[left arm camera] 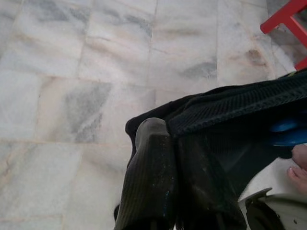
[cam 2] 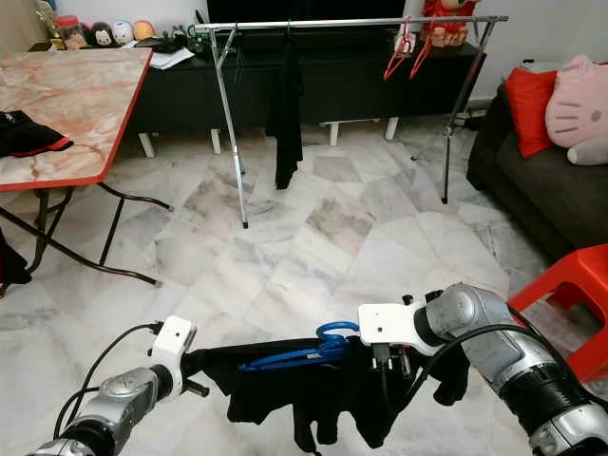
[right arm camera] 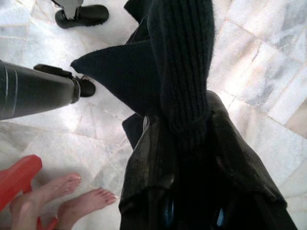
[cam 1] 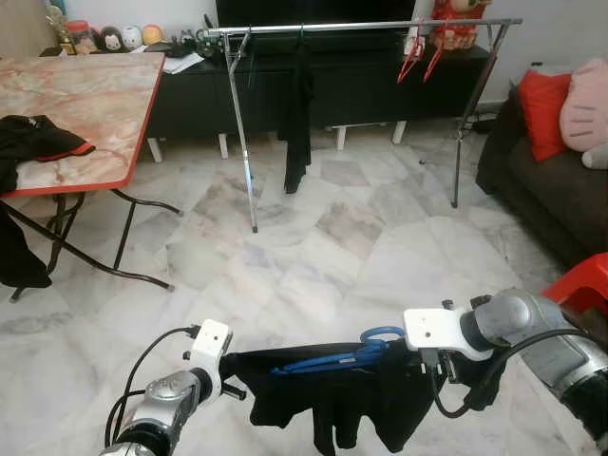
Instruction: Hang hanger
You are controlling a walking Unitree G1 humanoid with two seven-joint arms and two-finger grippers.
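A blue hanger carrying a black garment hangs low in front of me, held between both arms. My left gripper is shut on the garment's left shoulder, and its fingers pinch the ribbed cloth. On the right side, beside the hanger's hook, my right gripper points down and is shut on the cloth. The metal clothes rack stands across the room. It carries a black garment and red hangers.
A folding table with a black cloth stands at the left. At the right are a dark sofa, a red cushion and a red stool. A person's bare feet are close to my right side. Marble floor lies before the rack.
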